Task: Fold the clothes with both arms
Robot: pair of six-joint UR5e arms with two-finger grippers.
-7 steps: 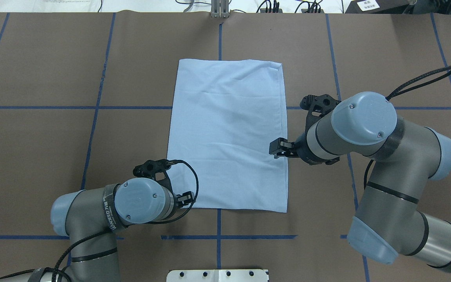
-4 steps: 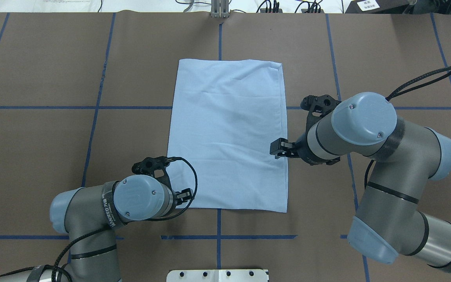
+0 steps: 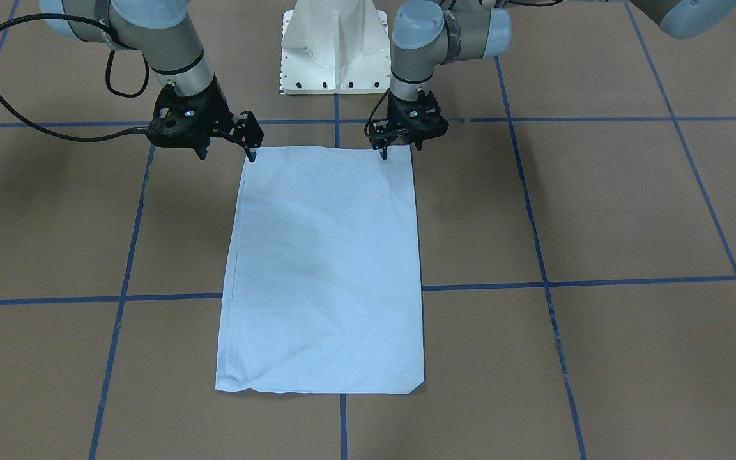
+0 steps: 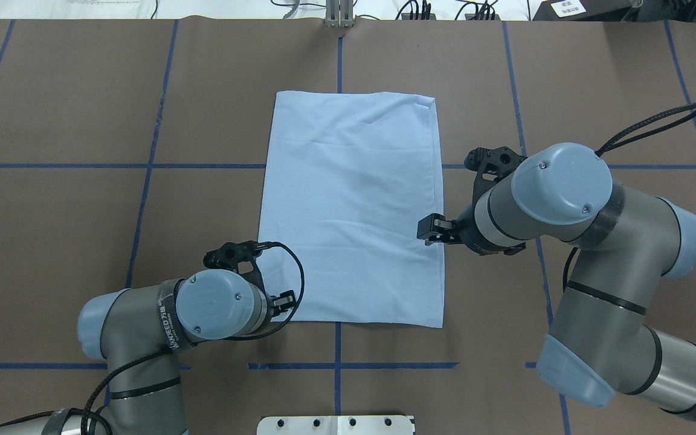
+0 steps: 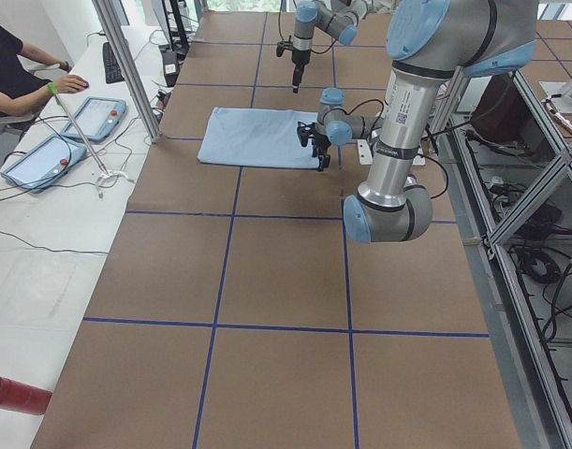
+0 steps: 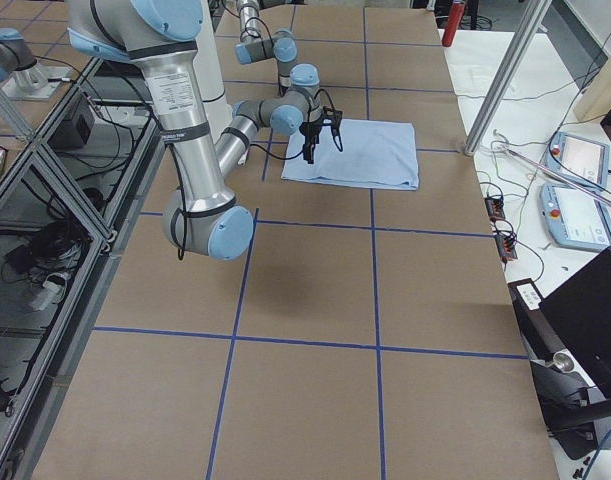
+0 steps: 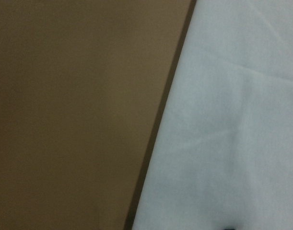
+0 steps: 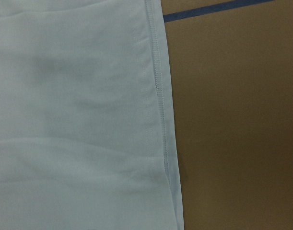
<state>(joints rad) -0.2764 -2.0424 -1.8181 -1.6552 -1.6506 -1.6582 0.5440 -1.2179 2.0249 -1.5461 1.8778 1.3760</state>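
Note:
The clothes are one light blue T-shirt (image 4: 351, 205), folded into a plain rectangle and lying flat mid-table (image 3: 323, 268); no print or label shows. My left gripper (image 3: 400, 151) hangs open just above the shirt's near corner on my left side, and overhead only one finger (image 4: 284, 300) peeks out from under the wrist. My right gripper (image 3: 227, 153) is open and raised over the shirt's right edge near the other near corner (image 4: 429, 229). Neither holds cloth. The left wrist view shows the shirt's edge (image 7: 232, 120) on brown table, and the right wrist view its stitched hem (image 8: 158, 96).
Blue tape lines (image 4: 337, 54) grid the brown table. The white pedestal base (image 3: 335, 51) stands just behind the shirt's near edge. In the left side view a person (image 5: 14, 65) sits at a side desk with tablets (image 5: 94, 117), behind a metal post (image 5: 126, 65).
My left wrist has shifted slightly away from the base along the shirt's left corner. The right arm and the shirt have not visibly moved.

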